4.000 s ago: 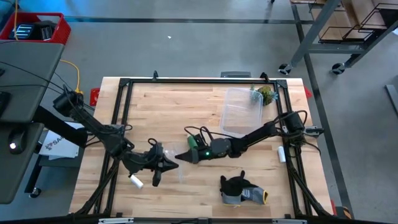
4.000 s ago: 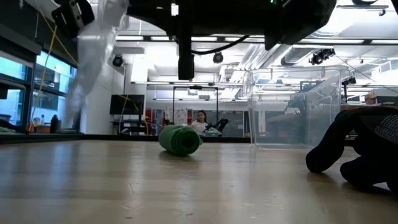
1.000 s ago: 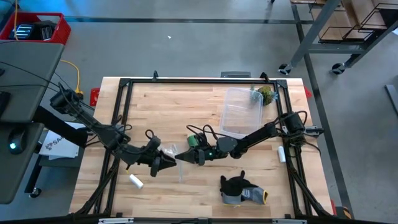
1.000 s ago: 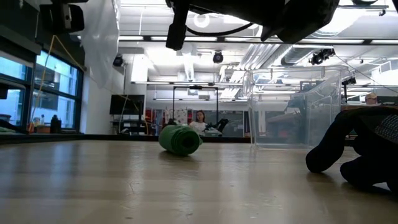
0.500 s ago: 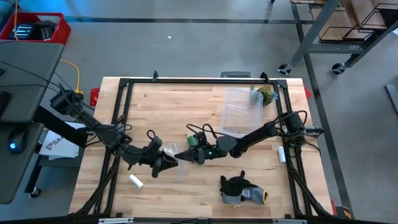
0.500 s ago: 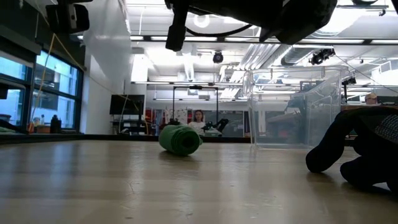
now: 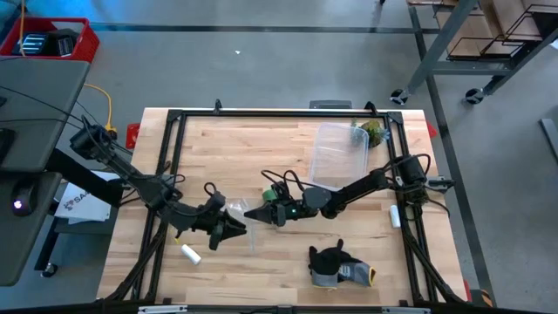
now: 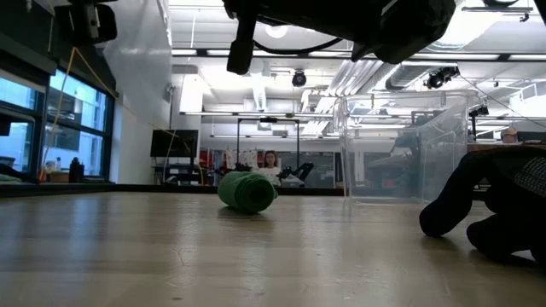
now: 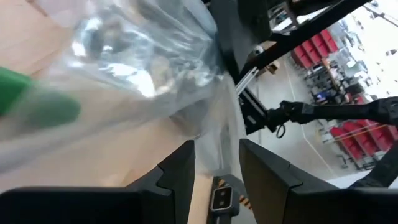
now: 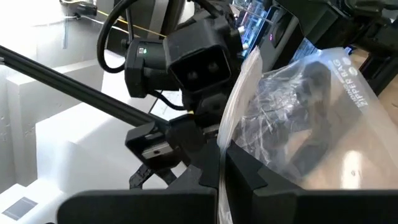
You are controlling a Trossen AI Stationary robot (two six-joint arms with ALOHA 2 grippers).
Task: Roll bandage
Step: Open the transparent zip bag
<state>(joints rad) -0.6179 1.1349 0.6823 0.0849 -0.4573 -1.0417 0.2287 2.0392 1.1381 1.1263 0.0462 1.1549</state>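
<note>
Room, low view: open workshop with ceiling lights behind the wooden bench [image 8: 256, 256].
High view: left hand [image 7: 237, 228] and right hand [image 7: 251, 213] meet near bench centre at a clear plastic bag [image 7: 239, 212]; bandage [image 7: 270, 198], a green roll, lies just beside the right hand.
Low view: bandage on the bench, clear container [image 8: 401, 149] beside it, dark glove [image 8: 495, 205] nearer the camera.
Left wrist view: fingers part open at the bag film.
Right wrist view: fingers closed on the bag edge.
</note>
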